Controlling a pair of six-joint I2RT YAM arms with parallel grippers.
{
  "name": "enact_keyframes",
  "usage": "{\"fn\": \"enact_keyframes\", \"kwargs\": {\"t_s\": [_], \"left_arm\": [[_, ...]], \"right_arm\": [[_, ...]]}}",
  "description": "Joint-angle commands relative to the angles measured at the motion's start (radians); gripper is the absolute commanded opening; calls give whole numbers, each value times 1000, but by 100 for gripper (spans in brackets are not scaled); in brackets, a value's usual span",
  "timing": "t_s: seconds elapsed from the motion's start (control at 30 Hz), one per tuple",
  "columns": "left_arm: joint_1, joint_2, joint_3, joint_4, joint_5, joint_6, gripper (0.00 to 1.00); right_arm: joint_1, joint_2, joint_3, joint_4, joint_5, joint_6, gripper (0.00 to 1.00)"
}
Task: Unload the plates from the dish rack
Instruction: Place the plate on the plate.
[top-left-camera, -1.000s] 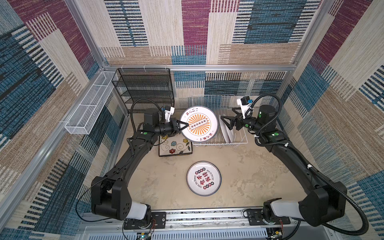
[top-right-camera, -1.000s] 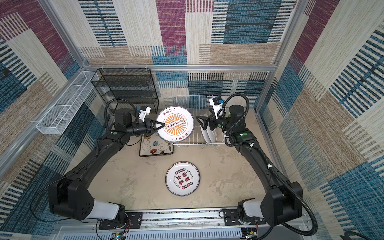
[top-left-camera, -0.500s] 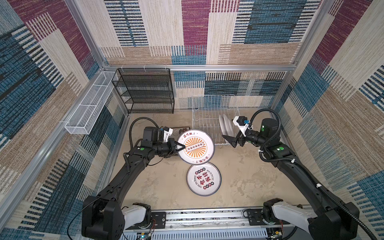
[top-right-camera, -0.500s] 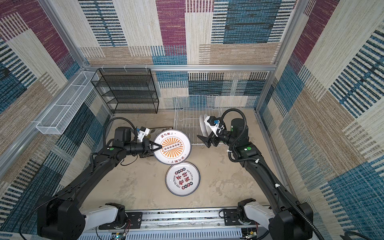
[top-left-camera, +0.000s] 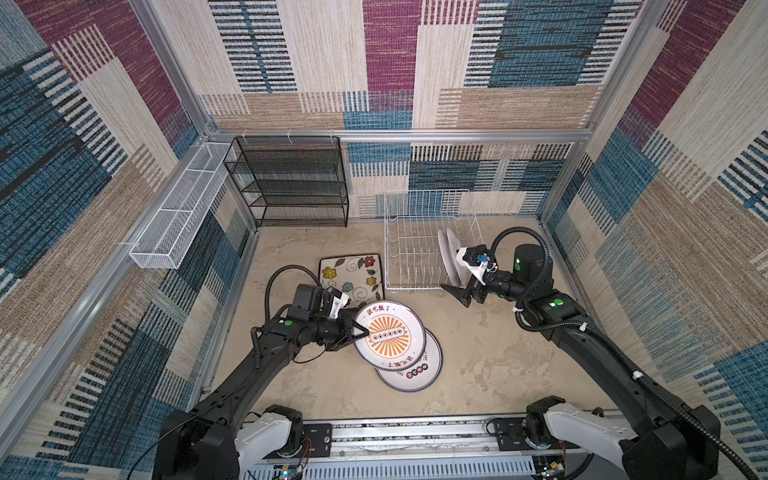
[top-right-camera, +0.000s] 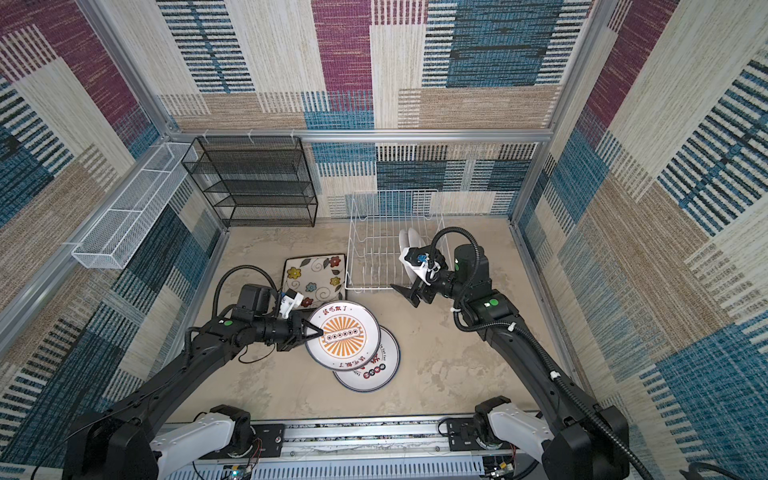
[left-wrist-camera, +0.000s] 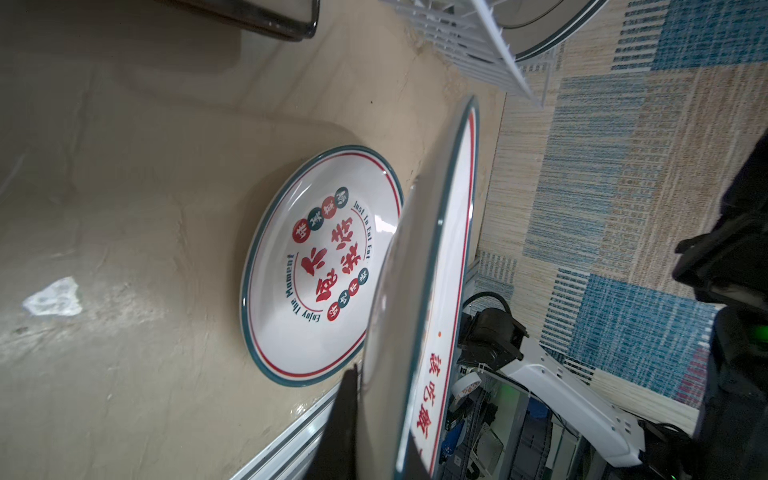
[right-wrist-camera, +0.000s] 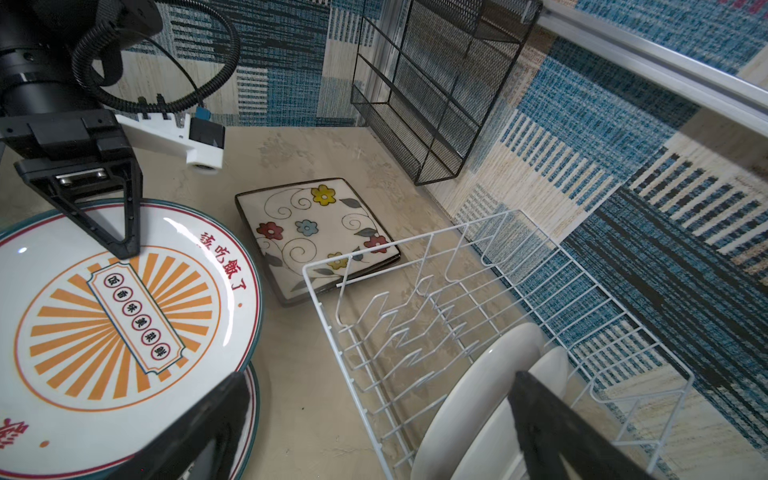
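1. Round plates: four. The sunburst plate is below centre frame in both top views. It is tilted and overlaps the lettered plate, which lies flat on the table. Whether the two touch I cannot tell.
2. The other two round ones are the upright plates. They stand side by side with white backs showing, at the right end of the dish rack, right of centre.
3. Square plates: one. The square plate lies face up with coloured flowers, flat on the table just left of the rack.
4. Grippers: two. The left gripper is pinched on the sunburst plate's left rim. The right gripper is spread wide with nothing in it, at the rack's lower right corner and near the upright plates.
5. Wire furniture besides the rack: one black mesh shelf unit, upper left of centre against the back wall, and one long white mesh basket on the left wall.
6. The surface is a mottled beige table top.
7. The room has walls on three sides, a woven patchwork of blue, maroon, cream and tan, framed by aluminium rails.
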Motion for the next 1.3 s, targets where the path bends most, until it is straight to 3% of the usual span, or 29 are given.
{"fn": "enact_keyframes", "kwargs": {"t_s": [0.0,0.33,0.9,1.27], "left_arm": [[-34,19,-29,62,-19,2,0],[-101,141,-117,318,-17,-82,0],[-128,285,-129,396,-10,-71,0],[-139,261,-78,259,-82,-19,37]], "right_arm": [[8,-4,-8,9,11,-15,100],[15,-9,-29,21,26,-20,100],[15,-3,-53,54,43,-29,100],[14,-5,-65,62,48,-30,100]]}}
